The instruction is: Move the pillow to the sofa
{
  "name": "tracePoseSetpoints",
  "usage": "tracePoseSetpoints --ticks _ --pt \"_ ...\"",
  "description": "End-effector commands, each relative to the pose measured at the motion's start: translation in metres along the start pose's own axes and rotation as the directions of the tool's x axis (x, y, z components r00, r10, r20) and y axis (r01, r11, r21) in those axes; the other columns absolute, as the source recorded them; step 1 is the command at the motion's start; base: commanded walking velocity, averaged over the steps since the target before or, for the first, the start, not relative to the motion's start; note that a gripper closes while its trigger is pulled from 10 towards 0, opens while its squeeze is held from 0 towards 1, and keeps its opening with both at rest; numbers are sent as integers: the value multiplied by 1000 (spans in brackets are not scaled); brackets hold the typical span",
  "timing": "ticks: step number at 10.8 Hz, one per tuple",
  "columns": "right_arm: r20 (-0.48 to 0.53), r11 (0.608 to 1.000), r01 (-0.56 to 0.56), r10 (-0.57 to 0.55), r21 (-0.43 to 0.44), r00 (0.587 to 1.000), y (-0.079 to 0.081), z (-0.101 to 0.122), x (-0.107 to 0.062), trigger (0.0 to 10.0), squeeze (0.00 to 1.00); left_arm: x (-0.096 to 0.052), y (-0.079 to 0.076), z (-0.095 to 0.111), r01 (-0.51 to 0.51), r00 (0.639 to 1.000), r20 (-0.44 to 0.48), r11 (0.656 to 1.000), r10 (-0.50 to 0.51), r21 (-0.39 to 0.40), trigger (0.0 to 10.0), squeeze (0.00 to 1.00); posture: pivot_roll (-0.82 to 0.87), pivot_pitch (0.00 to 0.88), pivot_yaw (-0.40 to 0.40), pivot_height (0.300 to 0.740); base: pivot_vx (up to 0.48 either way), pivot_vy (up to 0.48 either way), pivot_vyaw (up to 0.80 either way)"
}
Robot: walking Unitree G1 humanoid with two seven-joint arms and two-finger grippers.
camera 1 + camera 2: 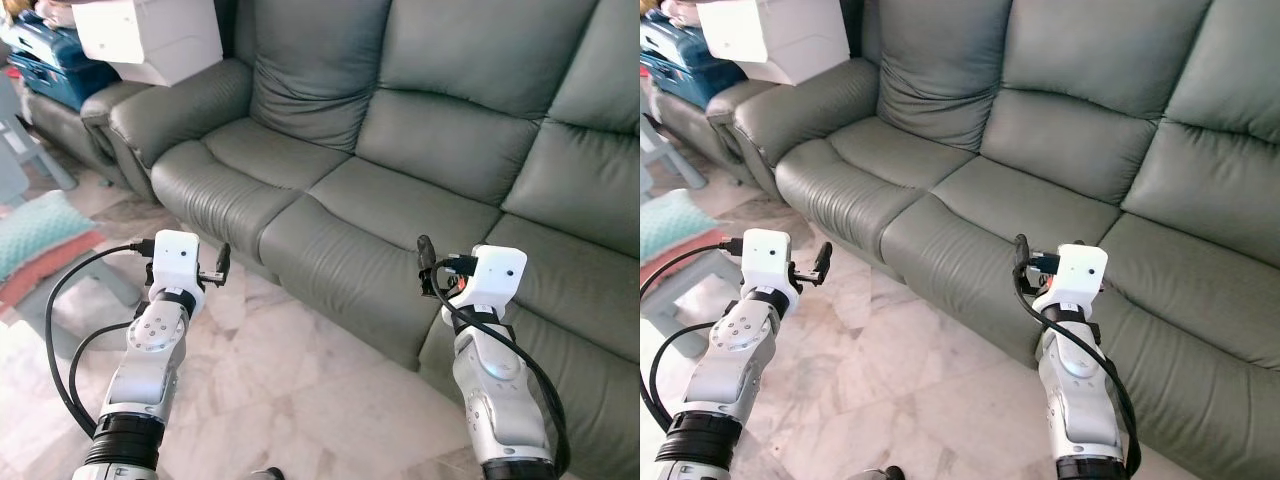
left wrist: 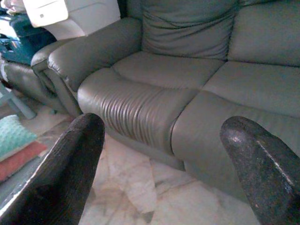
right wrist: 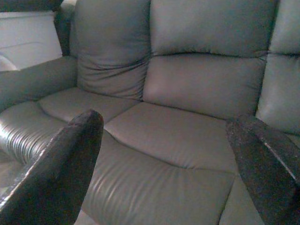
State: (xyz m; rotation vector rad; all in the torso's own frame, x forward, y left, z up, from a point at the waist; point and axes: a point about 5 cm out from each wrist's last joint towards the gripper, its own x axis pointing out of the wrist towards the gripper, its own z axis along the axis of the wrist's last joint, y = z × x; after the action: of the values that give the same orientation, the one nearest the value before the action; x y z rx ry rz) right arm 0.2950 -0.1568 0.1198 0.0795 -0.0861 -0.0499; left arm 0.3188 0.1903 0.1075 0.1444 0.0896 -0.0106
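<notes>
Lying flat, teal pillow (image 1: pixel 35 230) atop pink

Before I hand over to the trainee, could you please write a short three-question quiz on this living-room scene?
1. True or false: the left gripper holds the teal pillow.
2. What is the sofa colour? A grey-green, B red, C white.
3. Fill in: both grippers, including the right gripper, are ____.

Key: 1 false; 2 A; 3 open.
</notes>
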Motion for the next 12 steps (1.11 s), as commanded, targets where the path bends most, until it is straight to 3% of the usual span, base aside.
tracePoseSetpoints --ticks 1,4,6,12 --pt "17 1000 -7 7 6 1000 4 2 3 10000 0 1 7 -2 -12 1000 -8 1000 12 12 10000 0 -70 83 113 740 0 0 0" --pt "27 1000 -19 19 -11 999 2 4 5 10000 0 0 8 -7 -38 999 -17 999 38 -24 10000 0 -79 98 86 740 0 0 0" --pt "24 999 -34 35 -21 999 1 6 4 10000 0 -4 3 -13 -13 1000 -25 995 11 -96 10000 0 -90 118 51 740 0 0 0" --pt "-20 994 -100 99 -32 995 5 4 0 10000 0 -16 -1 -30 -76 996 -56 989 70 -123 10000 0 -73 108 -24 740 0 0 0"
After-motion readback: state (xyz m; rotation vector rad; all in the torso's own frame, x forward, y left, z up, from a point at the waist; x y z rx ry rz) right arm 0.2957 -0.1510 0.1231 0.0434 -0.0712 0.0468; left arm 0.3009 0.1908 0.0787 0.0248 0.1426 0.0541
